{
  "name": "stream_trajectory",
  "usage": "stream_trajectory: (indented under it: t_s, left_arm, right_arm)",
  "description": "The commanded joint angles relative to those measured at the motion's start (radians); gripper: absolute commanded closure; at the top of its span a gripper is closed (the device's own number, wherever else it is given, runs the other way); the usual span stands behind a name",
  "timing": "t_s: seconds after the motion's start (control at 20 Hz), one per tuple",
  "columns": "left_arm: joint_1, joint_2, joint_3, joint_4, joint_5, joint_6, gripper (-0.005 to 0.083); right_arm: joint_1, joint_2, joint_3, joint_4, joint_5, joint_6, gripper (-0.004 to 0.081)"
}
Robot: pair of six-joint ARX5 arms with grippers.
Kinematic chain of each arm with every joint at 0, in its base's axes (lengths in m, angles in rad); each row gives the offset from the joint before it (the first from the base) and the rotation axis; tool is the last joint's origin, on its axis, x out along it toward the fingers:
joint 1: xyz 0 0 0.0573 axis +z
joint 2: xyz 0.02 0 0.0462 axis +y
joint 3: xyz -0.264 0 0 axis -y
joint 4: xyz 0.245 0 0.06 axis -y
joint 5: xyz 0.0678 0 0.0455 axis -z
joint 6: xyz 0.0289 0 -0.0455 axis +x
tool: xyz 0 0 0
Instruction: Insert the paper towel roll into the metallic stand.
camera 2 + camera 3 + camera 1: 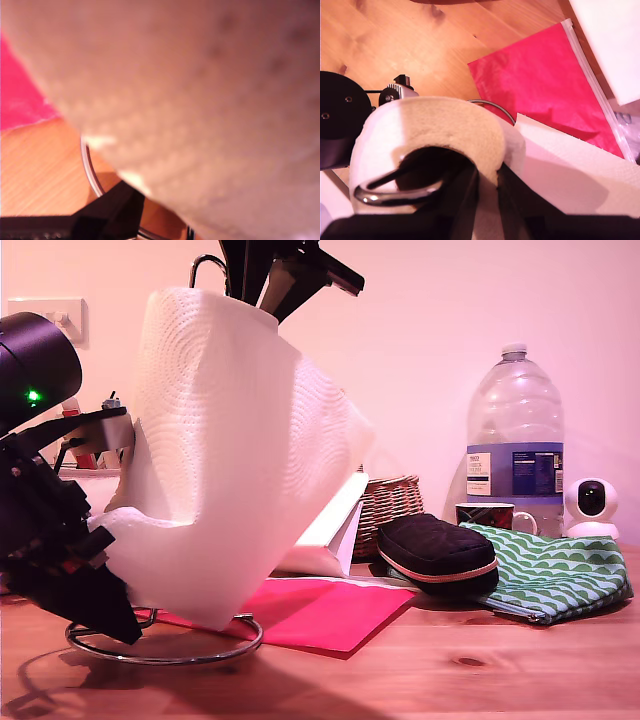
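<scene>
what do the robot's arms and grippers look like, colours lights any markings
Both are matte black. The arm at the exterior view's left has a round black housing with a small green light and blocky angular parts. My second gripper has flat, dark, tapered fingers. No cables or markings are readable.

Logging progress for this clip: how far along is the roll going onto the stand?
Done: the stand's loop is through the paper towel roll's core. In hand: my second gripper grips the roll's top edge; my first gripper is at its lower part. Left: seating the roll on the ring base and releasing.
</scene>
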Motion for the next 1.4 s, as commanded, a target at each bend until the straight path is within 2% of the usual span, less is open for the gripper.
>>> stream_trajectory:
  t_s: [0.0, 0.4, 1.35]
  left_arm:
    - [0.003, 0.017, -0.016, 0.000, -0.006, -0.006, 0.0487]
    - [0.003, 0.017, -0.016, -0.008, -0.006, -0.007, 0.0487]
    - [0.003, 0.017, -0.016, -0.056, -0.007, -0.004, 0.0487]
  right_arm:
    - [0.010, -0.051, -0.011, -0.010, -0.003, -0.003, 0.0783]
    - [-0.001, -0.108, -0.007, -0.009, 0.034, -0.014, 0.0783]
    - [-0.020, -0.196, 0.034, -0.010, 0.029, -0.013, 0.0783]
